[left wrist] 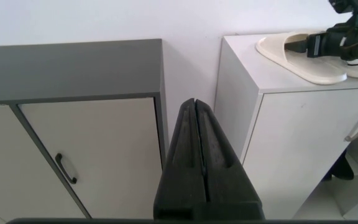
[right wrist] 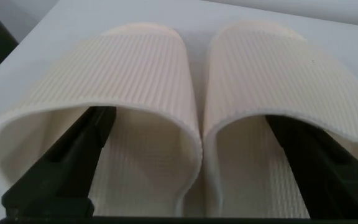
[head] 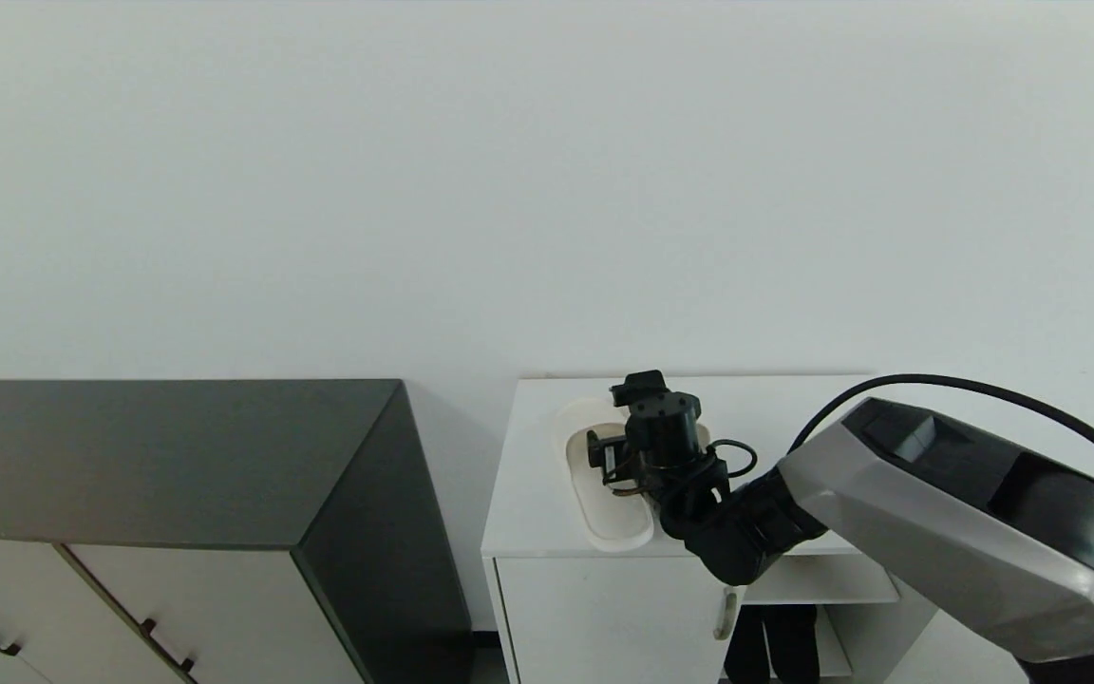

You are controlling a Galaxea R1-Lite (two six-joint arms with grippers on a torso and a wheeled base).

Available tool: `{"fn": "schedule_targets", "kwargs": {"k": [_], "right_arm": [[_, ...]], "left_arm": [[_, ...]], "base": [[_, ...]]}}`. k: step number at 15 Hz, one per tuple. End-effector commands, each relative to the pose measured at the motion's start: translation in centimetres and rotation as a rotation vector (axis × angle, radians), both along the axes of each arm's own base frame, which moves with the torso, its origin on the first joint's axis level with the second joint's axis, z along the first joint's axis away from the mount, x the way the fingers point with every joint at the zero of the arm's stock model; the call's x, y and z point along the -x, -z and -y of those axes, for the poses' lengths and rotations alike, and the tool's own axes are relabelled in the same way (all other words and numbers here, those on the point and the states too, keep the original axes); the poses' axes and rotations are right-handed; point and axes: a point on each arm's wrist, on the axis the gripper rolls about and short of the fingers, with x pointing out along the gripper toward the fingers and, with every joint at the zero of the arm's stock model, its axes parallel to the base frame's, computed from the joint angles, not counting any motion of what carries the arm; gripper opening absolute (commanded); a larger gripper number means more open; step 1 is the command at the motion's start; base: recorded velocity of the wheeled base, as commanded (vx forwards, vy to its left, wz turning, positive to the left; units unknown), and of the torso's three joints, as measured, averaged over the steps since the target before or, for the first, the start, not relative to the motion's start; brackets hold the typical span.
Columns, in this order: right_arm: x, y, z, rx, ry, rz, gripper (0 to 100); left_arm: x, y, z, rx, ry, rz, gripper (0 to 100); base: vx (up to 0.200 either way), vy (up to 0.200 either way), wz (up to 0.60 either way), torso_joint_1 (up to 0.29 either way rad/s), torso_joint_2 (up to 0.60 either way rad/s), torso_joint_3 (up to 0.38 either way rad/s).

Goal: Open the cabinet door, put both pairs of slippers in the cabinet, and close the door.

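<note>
I am holding my right gripper on top of the white cabinet, its fingers spread apart and clamping nothing yet. One finger is sitting inside each slipper of the cream pair, tucked under the ribbed straps. The two slippers are lying side by side and touching, their long axis running from the cabinet's front edge back toward the wall, heels toward me. My fingers are pointing along that axis, so the two inner strap walls are standing between them. I am judging that the coming move turns on this: squeezing inward should pinch both inner walls together and let me lift the pair as one. A squeeze that catches only one wall would be leaving a slipper behind. Below the top, to the right of the door and its handle, an open compartment is showing a shelf. Under that shelf a dark shape is lying, which I am taking for the other pair, though I cannot be sure. The right arm is plainly the nearer one, since the opening is lying straight below it. My left gripper is hanging low and well apart, fingers pressed together on nothing, facing the gap between the grey cabinet and the white one.
</note>
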Motion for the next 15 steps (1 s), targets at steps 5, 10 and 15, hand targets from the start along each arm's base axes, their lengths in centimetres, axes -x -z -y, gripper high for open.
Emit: {"fn": "schedule_targets", "kwargs": {"k": [5, 10, 15], "right_arm": [[-0.2, 0.0, -0.1, -0.005, 0.003, 0.007, 0], [2.1, -3.5, 0.8, -0.021, -0.011, 0.028, 0], [8.3, -5.5, 3.2, -0.013, -0.129, 0.001, 0]], "left_arm": [[0.0, 0.0, 0.0, 0.0, 0.001, -0.002, 0], [0.0, 0.0, 0.0, 0.0, -0.001, -0.002, 0], [0.0, 0.0, 0.0, 0.0, 0.001, -0.002, 0]], "base": [[0.0, 0.0, 0.0, 0.0, 0.0, 0.0], [0.0, 0.0, 0.0, 0.0, 0.0, 0.0], [0.0, 0.0, 0.0, 0.0, 0.0, 0.0]]}}
